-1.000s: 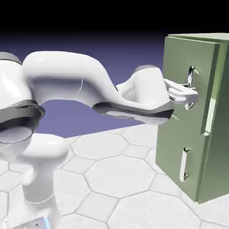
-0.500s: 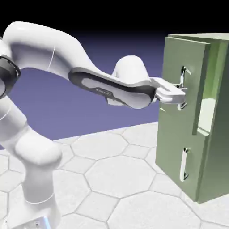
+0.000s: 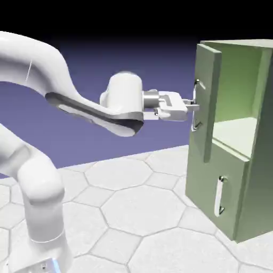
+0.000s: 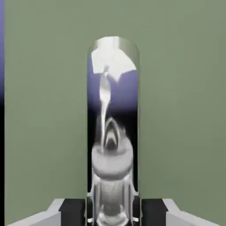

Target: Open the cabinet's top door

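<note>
The cabinet (image 3: 250, 176) stands on the pale hexagon-tiled floor (image 3: 133, 208) at about 3 o'clock in the exterior view, and the white arm (image 3: 80, 106) reaches across to it from the 9 o'clock side. The top door (image 3: 205, 101) is swung well out from the cabinet's body, hinged at its left edge, so that I see it almost edge-on, with the lit green inside and a pale shelf showing behind it toward 3 o'clock. The lower panel (image 3: 213, 186) sits flush and shut below, at 5 o'clock from the pincer, its short handle (image 3: 219, 196) untouched and well apart from the hand.

The pincer (image 3: 193, 106) points level toward the door, and its fingertips (image 3: 191, 105) meet the long silver handle (image 3: 196, 104) about halfway down the bar. The handle lies directly ahead of the pincer, at its 3 o'clock, touching it, with the bar's upper end just above the fingers at 12 o'clock and its lower end just below at 6 o'clock.

In the hand view the handle (image 4: 113, 132) fills the middle as a shiny upright bar, the door's flat green face (image 4: 181, 110) behind it on both sides. The two dark fingertip pads (image 4: 73, 209) press against the bar from either side at 6 o'clock, so the pincer is narrow and clamped on the handle.
</note>
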`<control>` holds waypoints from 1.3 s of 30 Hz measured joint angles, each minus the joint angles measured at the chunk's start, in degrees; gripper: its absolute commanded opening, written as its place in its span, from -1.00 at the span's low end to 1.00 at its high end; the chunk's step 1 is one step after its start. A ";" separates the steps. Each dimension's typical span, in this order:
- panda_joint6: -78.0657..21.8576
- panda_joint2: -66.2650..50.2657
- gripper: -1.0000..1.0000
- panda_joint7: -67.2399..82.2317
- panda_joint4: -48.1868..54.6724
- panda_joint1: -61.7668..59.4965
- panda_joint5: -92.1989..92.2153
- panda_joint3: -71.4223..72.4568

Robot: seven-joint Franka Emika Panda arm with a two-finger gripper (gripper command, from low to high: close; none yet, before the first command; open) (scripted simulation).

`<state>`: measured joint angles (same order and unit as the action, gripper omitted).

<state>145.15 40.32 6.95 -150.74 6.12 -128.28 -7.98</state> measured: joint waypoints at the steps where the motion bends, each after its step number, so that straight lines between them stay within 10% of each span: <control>1: -1.24 0.76 -1.00 1.34 -0.81 -0.38 2.49 1.34; 18: -34.28 3.51 -1.00 15.02 -3.43 1.55 44.26 27.76; 39: -86.56 -29.19 -1.00 7.38 27.66 -7.36 65.10 59.45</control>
<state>58.59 11.12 14.33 -123.08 -1.24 -63.18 51.47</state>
